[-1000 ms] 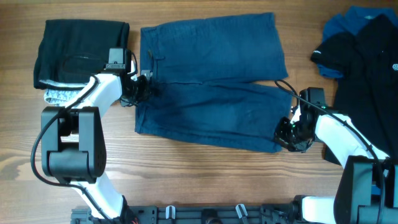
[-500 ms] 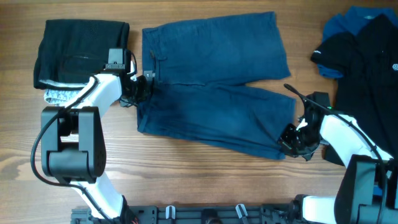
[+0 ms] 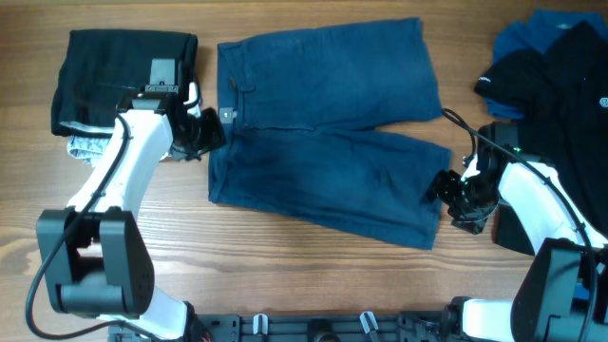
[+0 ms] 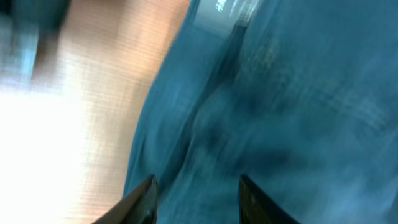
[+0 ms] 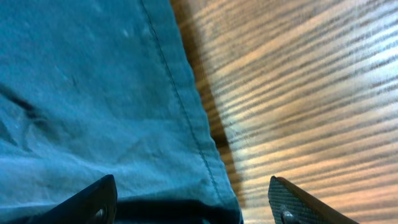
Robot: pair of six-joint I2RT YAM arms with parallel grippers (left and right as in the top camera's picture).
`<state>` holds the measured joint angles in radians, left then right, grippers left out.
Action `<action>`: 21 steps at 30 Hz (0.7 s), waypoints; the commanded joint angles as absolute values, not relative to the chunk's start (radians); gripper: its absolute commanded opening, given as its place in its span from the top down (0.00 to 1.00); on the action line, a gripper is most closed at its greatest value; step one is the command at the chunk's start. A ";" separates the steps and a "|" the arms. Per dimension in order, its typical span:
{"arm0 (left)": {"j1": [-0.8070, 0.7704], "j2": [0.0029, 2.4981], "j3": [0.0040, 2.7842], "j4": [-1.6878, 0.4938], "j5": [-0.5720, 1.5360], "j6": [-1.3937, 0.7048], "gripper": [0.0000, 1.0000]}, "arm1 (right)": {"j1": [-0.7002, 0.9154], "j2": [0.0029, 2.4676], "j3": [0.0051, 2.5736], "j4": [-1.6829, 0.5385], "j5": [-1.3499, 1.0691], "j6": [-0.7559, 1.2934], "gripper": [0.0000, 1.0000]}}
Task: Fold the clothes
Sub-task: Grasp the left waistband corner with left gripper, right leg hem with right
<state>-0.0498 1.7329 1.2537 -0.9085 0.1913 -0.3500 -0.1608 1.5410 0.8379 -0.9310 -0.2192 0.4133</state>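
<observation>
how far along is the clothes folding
Done: a black garment sits folded at the left. In hand: the navy shorts lie spread flat, left end effector at the waistband and right end effector at a leg hem, both open. Left: folding the shorts, then the black and blue pile.

- The left arm (image 3: 128,176) rises from its base at the near left and reaches forward, its white forearm slanting inward to the wrist
- The left gripper (image 3: 205,133) points nearly straight down; in the blurred wrist view its fingertips (image 4: 144,198) stand apart, with nothing clamped between them
- The right arm (image 3: 537,195) bends up from the near right and curves inward
- The right gripper (image 3: 448,188) points nearly straight down and sits low, its fingers (image 5: 94,202) spread wide and gripping nothing
</observation>
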 commanded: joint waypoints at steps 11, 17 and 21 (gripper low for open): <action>-0.047 1.754 1.032 -1.026 0.202 -0.377 0.29 | -0.164 1.554 0.795 -1.016 -0.327 0.429 0.10; -0.048 1.754 1.024 -0.951 0.220 -0.379 0.30 | -0.164 1.554 0.731 -0.982 -0.323 0.488 0.12; -0.049 1.754 1.024 -0.926 0.220 -0.379 0.32 | -0.164 1.554 0.706 -0.965 -0.323 0.526 0.20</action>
